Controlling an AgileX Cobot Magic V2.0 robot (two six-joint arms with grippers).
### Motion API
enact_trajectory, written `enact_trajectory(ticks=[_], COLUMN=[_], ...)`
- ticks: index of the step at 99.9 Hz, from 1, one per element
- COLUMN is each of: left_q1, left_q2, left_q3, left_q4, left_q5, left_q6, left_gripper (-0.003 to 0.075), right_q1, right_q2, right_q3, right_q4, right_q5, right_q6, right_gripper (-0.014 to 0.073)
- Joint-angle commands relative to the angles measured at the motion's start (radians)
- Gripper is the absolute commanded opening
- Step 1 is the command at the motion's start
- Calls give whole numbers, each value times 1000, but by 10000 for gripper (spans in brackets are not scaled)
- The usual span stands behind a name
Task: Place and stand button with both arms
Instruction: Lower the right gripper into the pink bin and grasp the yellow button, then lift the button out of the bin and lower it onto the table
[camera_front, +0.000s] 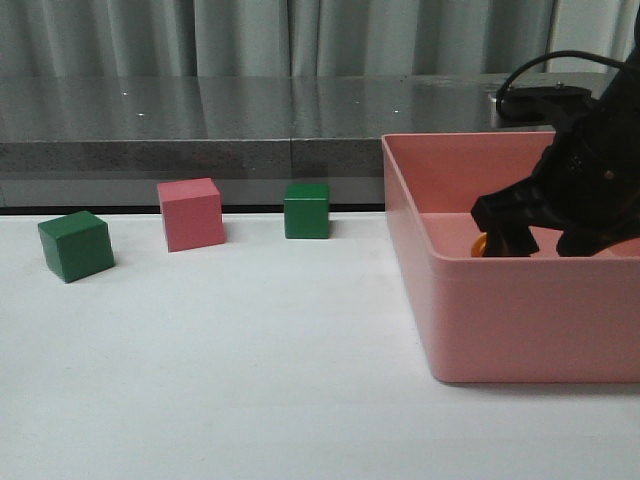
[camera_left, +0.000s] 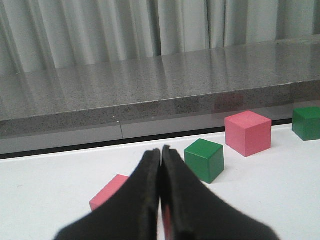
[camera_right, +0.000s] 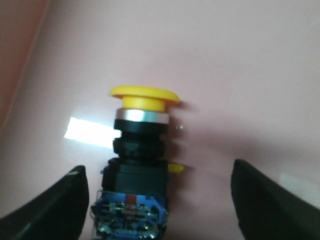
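2 arms — right fingers (camera_right: 160, 200) spread around button (camera_right: 140, 165) inside pink bin (camera_front: 520, 320); left fingers (camera_left: 161, 200) pressed together.

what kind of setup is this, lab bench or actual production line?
Most likely a lab test bench. A plain white table holds loose green and pink practice cubes and a pink bin, with a grey curtain as backdrop. No machinery or conveyor shows.
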Motion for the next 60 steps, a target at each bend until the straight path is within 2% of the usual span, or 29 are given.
enact_trajectory(ticks=[1,6,8,17,22,45,55,60], left_q1=[4,4,4,4,4,4,4,4], left_q2=[-32,-32,-32,-32,-32,-32,-32,-32], left_q3=[45,45,45,45,45,45,45,45], left_q4=[-2,-2,-2,-2,-2,-2,-2,-2], left_q5=[-79,-79,-79,-79,-79,-79,-79,-79], left_q6=[-11,-11,-11,-11,-11,-11,-11,-11], left_gripper=[-20,-20,-19,-20,-20,-20,-20,-20], right_q1=[-1,-1,-1,-1,-1,68,156,209], right_q2=[-31,-34,-35,-43,-51,-146,-170,-164], right_q3=[-28,-32,-36,-61,-85,-234,-308,-345], right_q4=[3,6,7,7,8,9,9,9], right_q5=[-29,-21,-16,20,61,211,215,217], right_q6=[-10,-10,-10,-10,-10,-35,-141,-238], right_gripper=[488,403,336,135,84,76,76,76])
